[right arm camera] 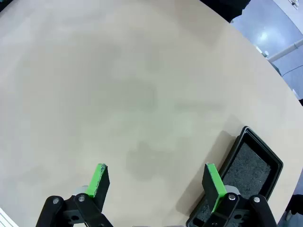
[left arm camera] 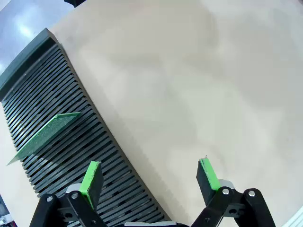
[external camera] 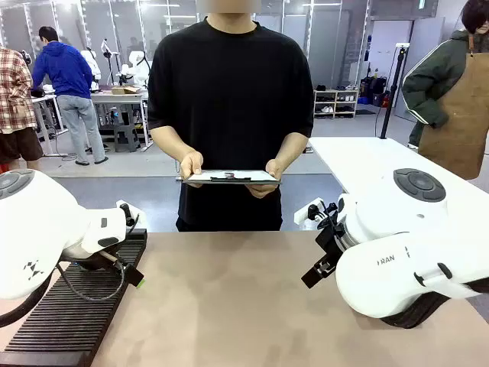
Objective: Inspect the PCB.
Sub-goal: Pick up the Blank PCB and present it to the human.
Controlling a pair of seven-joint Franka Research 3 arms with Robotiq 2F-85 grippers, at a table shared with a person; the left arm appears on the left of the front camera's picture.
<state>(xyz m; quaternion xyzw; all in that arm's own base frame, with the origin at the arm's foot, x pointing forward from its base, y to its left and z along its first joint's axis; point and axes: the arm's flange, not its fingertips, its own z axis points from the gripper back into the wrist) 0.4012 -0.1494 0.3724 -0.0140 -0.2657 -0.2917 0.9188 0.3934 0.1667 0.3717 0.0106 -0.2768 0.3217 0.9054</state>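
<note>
A green PCB [left arm camera: 45, 135] stands on edge in a slot of the black ribbed rack [left arm camera: 71, 156], tilted, up and to the left of my left gripper [left arm camera: 149, 177]. That gripper is open, hovering over the rack's edge and the tan table with nothing between its green pads. My right gripper [right arm camera: 156, 182] is open too, above bare table, beside a shallow black tray [right arm camera: 248, 165]. In the front view the left arm [external camera: 46, 233] hangs over the rack [external camera: 72, 306] and the right arm [external camera: 405, 256] sits at the right.
A person in a black shirt stands at the far side holding a clipboard [external camera: 231, 177] with white paper in both hands. The black tray's foam-lined inside holds nothing. The tan table [external camera: 237, 306] lies open between the arms.
</note>
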